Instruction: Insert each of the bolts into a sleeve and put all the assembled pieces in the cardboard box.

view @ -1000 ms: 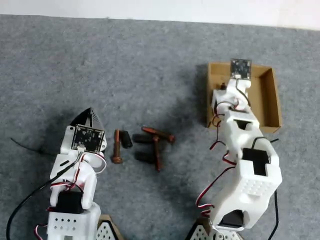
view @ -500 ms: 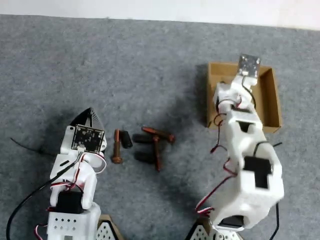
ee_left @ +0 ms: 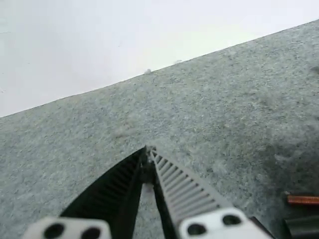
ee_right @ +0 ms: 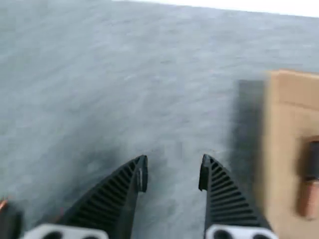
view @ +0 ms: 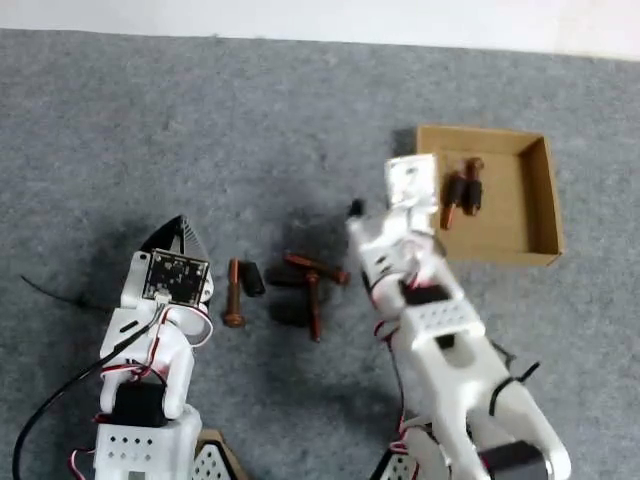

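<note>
The right gripper (ee_right: 173, 173), fingers spread and holding nothing, hangs over bare mat (view: 200, 120) just off the 9 o'clock wall of the cardboard box (view: 533, 190). A second ago the arm was stretched over the box and hid its floor. It has since swung out toward 9 o'clock. Two assembled pieces (view: 465, 190), apparently bolts seated in sleeves, now lie uncovered in the box near that wall. Two deliveries look done.

At 8 o'clock on the table the left gripper (ee_left: 148, 153) is pinched closed on nothing, where it was a second ago. The loose parts near the centre have not shifted: three bolts (view: 313, 305) and their dark sleeves (view: 252, 277) lie unjoined between the two arms. Most of the job therefore remains.
</note>
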